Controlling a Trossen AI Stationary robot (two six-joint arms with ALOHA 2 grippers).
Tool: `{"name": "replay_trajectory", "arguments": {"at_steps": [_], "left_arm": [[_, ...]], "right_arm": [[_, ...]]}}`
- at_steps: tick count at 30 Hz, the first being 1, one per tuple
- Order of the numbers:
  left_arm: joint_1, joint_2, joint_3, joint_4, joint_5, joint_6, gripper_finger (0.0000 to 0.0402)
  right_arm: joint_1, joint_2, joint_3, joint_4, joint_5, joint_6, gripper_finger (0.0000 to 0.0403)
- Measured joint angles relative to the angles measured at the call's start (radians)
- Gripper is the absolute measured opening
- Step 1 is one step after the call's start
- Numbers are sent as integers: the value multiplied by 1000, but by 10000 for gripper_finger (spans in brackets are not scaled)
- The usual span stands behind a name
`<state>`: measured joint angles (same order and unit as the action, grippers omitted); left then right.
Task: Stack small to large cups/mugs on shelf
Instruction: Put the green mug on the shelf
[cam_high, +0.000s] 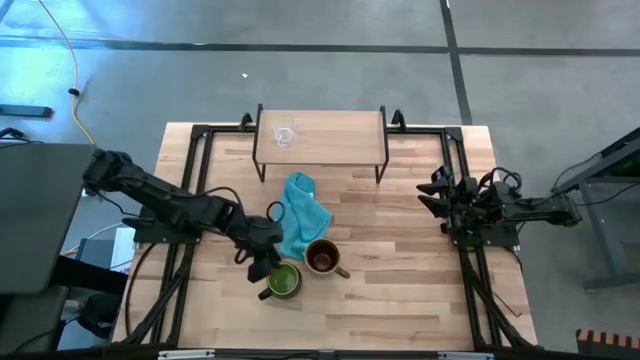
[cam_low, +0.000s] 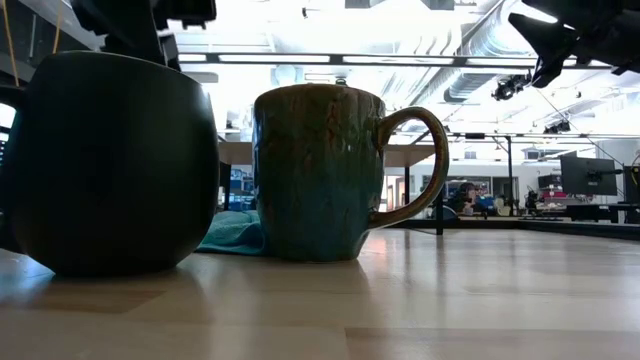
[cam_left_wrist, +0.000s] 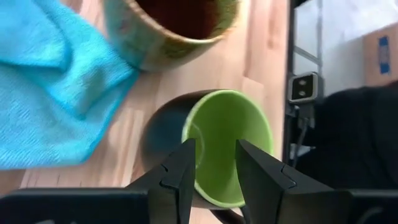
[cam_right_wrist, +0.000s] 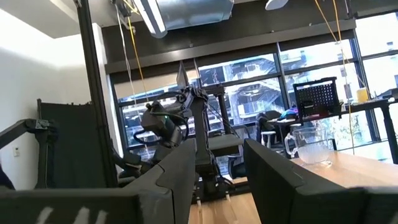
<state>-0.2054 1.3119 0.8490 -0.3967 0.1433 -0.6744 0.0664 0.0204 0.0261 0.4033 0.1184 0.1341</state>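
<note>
Left gripper (cam_left_wrist: 211, 180) lowered, jaws parted, right gripper (cam_right_wrist: 217, 180) raised, open

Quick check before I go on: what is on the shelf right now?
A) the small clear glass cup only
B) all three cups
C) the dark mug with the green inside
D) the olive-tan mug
A: the high view shows only the clear glass cup on the shelf, while the green-lined mug and the olive-tan mug stand on the table near the blue cloth.

Overhead, table-level and left wrist cameras, sharing both mugs (cam_high: 303, 268)
</note>
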Motion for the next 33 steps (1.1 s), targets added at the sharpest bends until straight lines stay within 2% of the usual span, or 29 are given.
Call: {"name": "replay_trajectory", "arguments": {"at_steps": [8,33], "left_arm": [[0,30,0,-22,-7,-31,104],[2,61,2,21,-58,419,104]], "right_arm": [[0,0,0,-3,-1,-3,128],[0,0,0,0,-3,8,128]]}}
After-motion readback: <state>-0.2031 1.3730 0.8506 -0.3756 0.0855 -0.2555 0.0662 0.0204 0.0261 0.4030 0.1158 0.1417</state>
